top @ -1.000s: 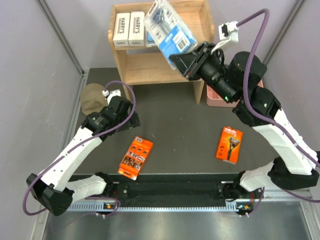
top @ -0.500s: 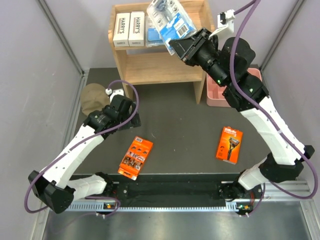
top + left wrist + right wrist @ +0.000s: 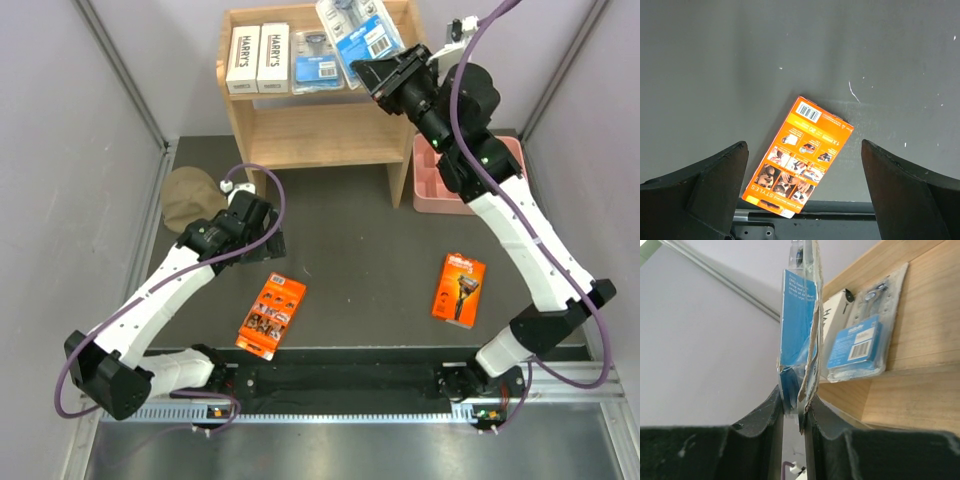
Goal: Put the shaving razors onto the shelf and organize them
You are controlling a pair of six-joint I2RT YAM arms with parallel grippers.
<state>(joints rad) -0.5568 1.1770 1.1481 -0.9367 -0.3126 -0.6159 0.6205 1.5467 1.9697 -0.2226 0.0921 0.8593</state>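
The light-wood shelf stands at the back. On its top tier lie two white Harry's boxes and a clear blister pack with a blue label. My right gripper is shut on a second blister pack, holding it on edge above the top tier's right part. In the right wrist view that pack rises from the gripper, beside the lying pack. One orange pack lies under my open left gripper, seen between its fingers; another orange pack lies to the right.
A pink tray sits right of the shelf, under the right arm. A brown round object lies at the mat's left edge. A metal rail runs along the near edge, close to the left orange pack.
The right arm has carried the blister pack back, from in front of the shelf to above its top tier. The left arm has stayed nearly still.
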